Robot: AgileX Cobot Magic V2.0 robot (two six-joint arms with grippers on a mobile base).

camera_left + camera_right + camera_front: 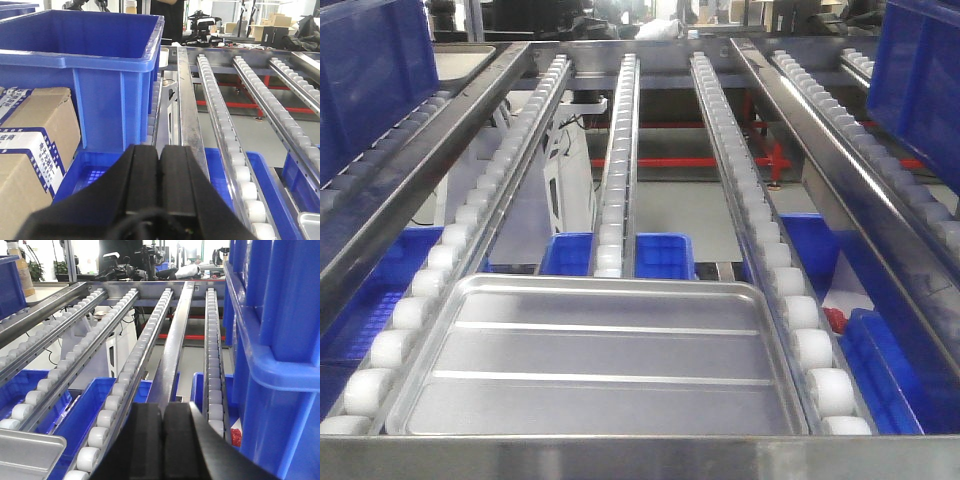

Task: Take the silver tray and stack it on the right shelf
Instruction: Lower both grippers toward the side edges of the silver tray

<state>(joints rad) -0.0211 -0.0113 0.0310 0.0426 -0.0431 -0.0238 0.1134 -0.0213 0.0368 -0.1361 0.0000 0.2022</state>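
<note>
"That steel rack shelf with white rollers [725, 120], what's on it?"

"The big flat silver metal tray [600, 350], at the near end. Its long side goes left to right, right by the flat steel front bar [640, 458]. Roller lanes stretch far past its back edge."

"And the black left gripper [160, 180]?"

"Pinched closed, holding nothing. The black right gripper [163, 440] too."

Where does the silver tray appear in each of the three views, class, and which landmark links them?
Front view: the silver tray fills the lower centre, behind the front bar.
Left wrist view: only a corner of the silver tray, bottom right.
Right wrist view: only a corner, bottom left.
Shared landmark: the red crossbar farther back.
</note>
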